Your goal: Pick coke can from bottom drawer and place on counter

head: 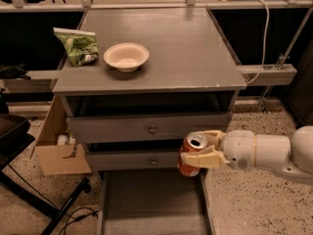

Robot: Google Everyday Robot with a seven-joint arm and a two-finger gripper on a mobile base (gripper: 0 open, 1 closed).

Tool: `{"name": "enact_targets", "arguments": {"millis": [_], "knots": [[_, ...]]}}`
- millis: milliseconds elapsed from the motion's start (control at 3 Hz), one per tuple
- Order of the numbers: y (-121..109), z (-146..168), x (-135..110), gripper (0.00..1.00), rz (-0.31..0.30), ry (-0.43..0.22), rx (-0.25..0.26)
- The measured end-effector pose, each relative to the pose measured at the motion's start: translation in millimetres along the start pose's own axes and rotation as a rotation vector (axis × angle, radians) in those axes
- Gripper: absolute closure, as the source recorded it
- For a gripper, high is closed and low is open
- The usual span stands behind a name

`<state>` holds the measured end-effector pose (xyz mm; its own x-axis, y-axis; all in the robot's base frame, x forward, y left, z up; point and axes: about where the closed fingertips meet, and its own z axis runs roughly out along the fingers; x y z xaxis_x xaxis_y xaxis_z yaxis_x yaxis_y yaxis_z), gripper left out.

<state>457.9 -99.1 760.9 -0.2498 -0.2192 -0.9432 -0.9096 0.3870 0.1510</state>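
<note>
Drawer [146, 199] pulled out at the bottom, tray bare where visible. Gripper [195, 149] comes in from the right, clamped on the can [196, 142], which hangs over the drawer's right wall, level with the middle drawer front. Behind and above, the surface [186, 48] holds a bowl [126, 57] and a green bag [77, 45] at its left.
</note>
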Motion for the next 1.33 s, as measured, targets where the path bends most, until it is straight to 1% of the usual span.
{"name": "enact_targets", "arguments": {"millis": [333,667,1000,1333], "knots": [[-2.7,-2.8,-22.9,1.00,-0.015,0.019,0.004],[-14.3,-18.3,-85.2,1.00,-0.033,0.049,0.052],[-39.3,-34.4,-171.8,1.00,-0.039,0.052,0.132],[-111.0,-31.7,-260.1,1.00,0.020,-0.008,0.240]]}}
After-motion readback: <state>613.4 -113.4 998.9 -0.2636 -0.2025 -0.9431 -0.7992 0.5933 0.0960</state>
